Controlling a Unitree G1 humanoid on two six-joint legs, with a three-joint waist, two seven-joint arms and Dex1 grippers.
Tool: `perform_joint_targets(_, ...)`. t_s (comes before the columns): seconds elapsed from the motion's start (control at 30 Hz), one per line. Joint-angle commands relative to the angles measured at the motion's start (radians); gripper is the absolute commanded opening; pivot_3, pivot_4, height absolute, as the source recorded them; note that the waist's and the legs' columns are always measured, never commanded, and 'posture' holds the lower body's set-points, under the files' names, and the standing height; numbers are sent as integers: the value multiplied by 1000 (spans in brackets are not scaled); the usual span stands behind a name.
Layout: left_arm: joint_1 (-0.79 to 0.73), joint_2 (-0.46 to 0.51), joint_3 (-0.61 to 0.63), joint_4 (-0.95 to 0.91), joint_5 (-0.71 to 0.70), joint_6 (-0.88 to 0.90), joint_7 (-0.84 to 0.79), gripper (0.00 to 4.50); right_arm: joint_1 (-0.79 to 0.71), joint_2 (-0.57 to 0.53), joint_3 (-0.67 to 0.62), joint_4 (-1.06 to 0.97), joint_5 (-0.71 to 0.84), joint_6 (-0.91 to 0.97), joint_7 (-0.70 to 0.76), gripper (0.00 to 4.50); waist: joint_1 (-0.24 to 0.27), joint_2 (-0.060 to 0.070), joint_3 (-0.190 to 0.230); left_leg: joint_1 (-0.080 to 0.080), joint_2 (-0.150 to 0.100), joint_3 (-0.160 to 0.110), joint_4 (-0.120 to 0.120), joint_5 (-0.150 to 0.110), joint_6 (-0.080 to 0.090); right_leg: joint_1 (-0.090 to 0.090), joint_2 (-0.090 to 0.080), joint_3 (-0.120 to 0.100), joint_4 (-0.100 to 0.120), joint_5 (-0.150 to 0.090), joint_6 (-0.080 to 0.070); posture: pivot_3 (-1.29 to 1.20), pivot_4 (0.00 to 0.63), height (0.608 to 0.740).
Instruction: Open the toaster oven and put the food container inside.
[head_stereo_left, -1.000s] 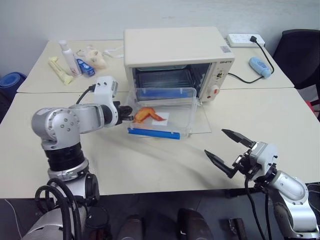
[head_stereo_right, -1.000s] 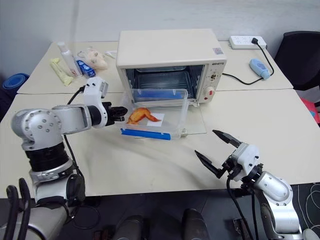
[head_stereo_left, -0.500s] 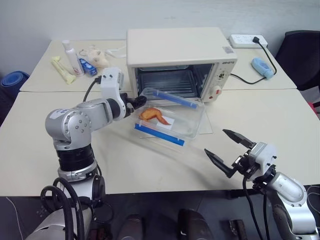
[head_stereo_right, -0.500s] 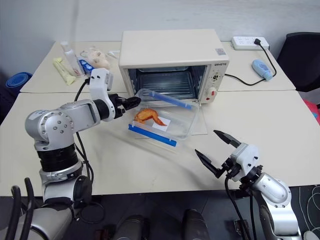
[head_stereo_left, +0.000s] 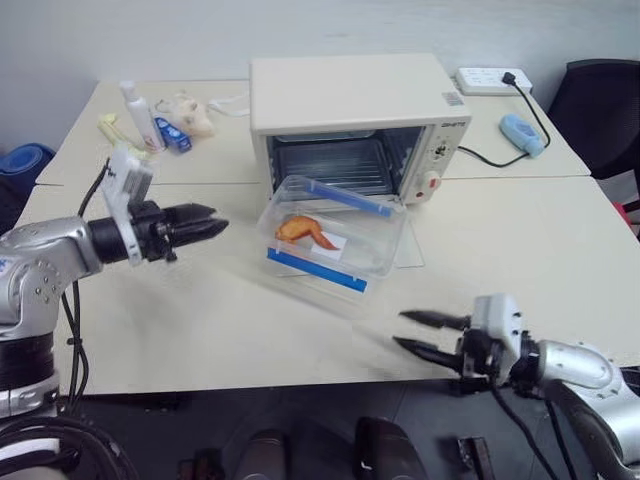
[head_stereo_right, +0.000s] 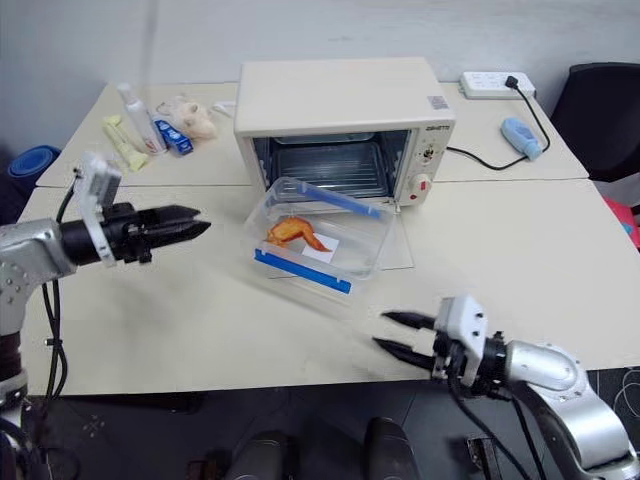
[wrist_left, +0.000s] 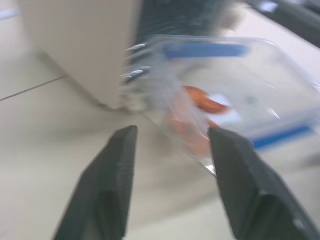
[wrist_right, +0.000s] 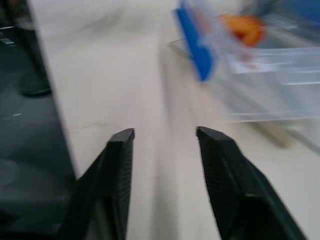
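Observation:
The cream-white toaster oven (head_stereo_left: 350, 105) stands at the back of the table with its glass door (head_stereo_left: 408, 258) lowered flat. The clear food container (head_stereo_left: 332, 238), with blue clips and orange food inside, lies askew on that door just in front of the oven mouth. My left gripper (head_stereo_left: 212, 220) hovers to the left of the container, apart from it, pointing at it, open and empty (wrist_left: 173, 132). My right gripper (head_stereo_left: 400, 329) is near the table's front edge, pointing left, open with nothing between its fingers (wrist_right: 166, 132). The container (wrist_left: 225, 95) lies ahead of the left fingers.
A white bottle (head_stereo_left: 138, 113), a yellow item (head_stereo_left: 120, 140) and small packets (head_stereo_left: 170, 133) lie at the back left. A power strip (head_stereo_left: 490, 80) and a blue object (head_stereo_left: 520, 132) sit right of the oven. A black chair (head_stereo_left: 600, 110) stands at the far right.
My left gripper has let go of the container and drawn back to the left. The container stays askew at the oven mouth. My right gripper has turned leftward and its fingers have narrowed.

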Motion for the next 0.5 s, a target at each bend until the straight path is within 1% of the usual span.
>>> perform_joint_targets(0.03,66,18,-75,-10,69,-180,-128,1031,-69,38,65,-33,-23,26,-29,720,6,0,0,0,0,0,0,0,0,0,0,0,0,0,0,0,150,740)
perform_joint_targets(0.07,77,2,-94,-20,76,-205,-135,771,-100,54,82,-15,-46,23,-43,446,8,0,0,0,0,0,1,0,1,0,0,0,0,0,0,0,150,740)
perform_joint_targets(0.1,82,-19,-110,-28,78,-216,-127,439,-130,70,95,7,-67,23,-58,64,9,0,0,-1,0,0,2,-1,1,0,0,0,0,0,0,0,150,740)
perform_joint_targets(0.13,79,-51,-123,-33,79,-221,-103,129,-160,84,104,32,-82,33,-72,0,11,0,0,-1,0,0,2,-1,2,0,0,0,1,0,0,0,150,740)
perform_joint_targets(0.17,74,-78,-130,-36,81,-227,-82,26,-182,91,110,50,-93,42,-79,0,11,0,0,-1,0,0,3,-2,2,0,0,0,1,0,0,0,150,740)
perform_joint_targets(0.27,65,-142,-161,-33,109,-247,-28,26,-249,114,119,117,-144,35,-103,0,8,0,0,-2,0,0,5,-3,4,0,0,0,0,0,0,0,150,740)
perform_joint_targets(0.37,53,-228,-211,12,197,-315,77,26,-334,145,122,227,-213,-2,-135,0,5,0,0,-2,0,1,4,-3,4,0,0,0,0,1,0,0,150,740)
perform_joint_targets(0.5,14,-349,-207,61,236,-348,207,26,-438,188,115,364,-286,-61,-172,0,4,0,0,-2,0,1,5,-3,4,0,0,0,1,1,1,0,150,740)
